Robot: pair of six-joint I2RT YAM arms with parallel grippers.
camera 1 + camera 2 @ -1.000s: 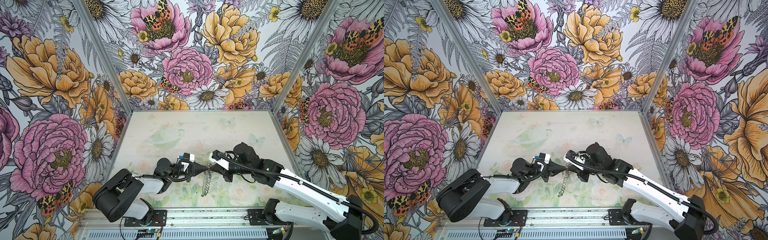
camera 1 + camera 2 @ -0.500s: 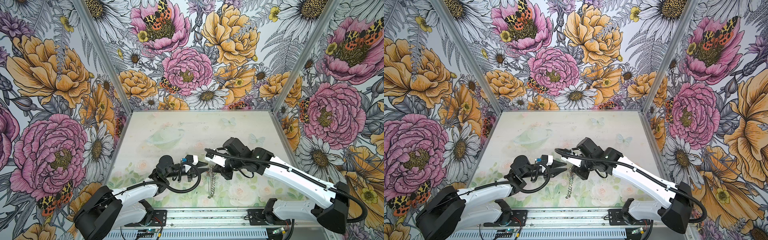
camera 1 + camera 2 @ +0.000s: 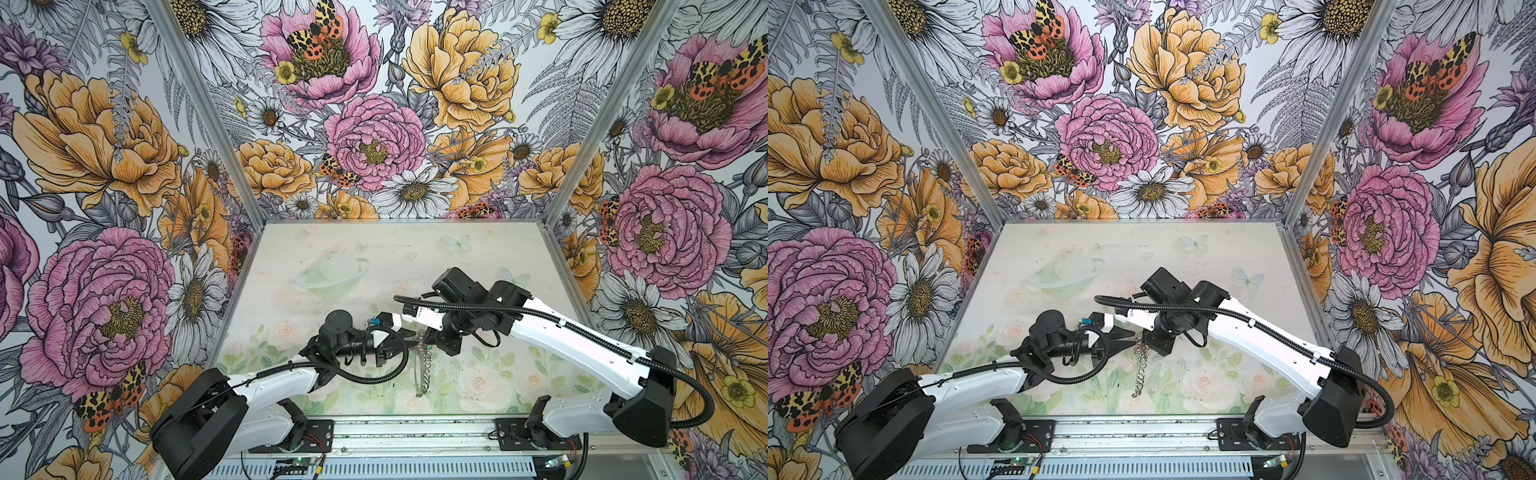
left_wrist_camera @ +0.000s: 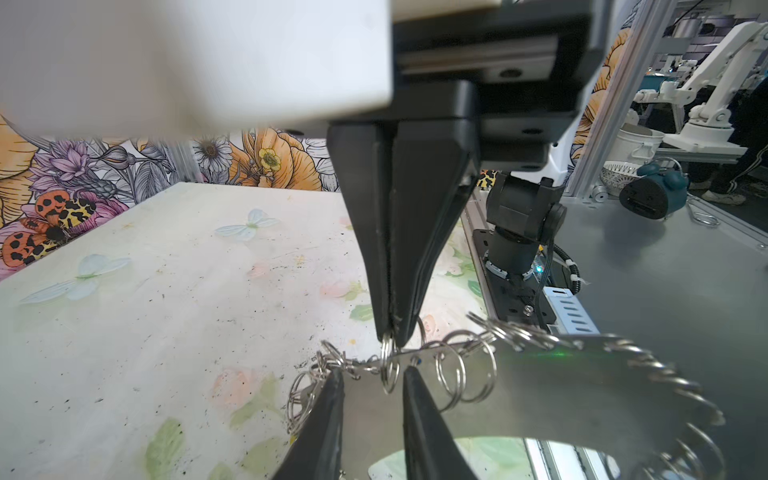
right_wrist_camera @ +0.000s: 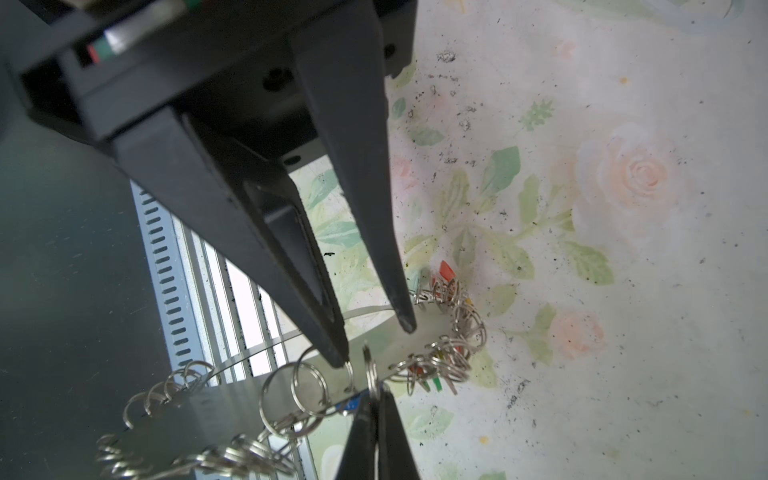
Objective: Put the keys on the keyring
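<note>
Left wrist view shows the right gripper (image 4: 392, 332) clenched on one rim loop (image 4: 389, 370) of the keyring (image 4: 582, 395). The left gripper (image 4: 372, 376) stands released just beside that loop. The keys (image 5: 445, 271) bunch further along the keyring's rim. Threading seems in hand; next, the left must pinch one ring exactly.

My fingers (image 4: 422, 428): matt black plastic. Keyring (image 4: 561, 395): dull grey sheet metal, loops (image 4: 451, 370) shiny silver wire. Desk (image 4: 166, 311): matt print, gritty.
</note>
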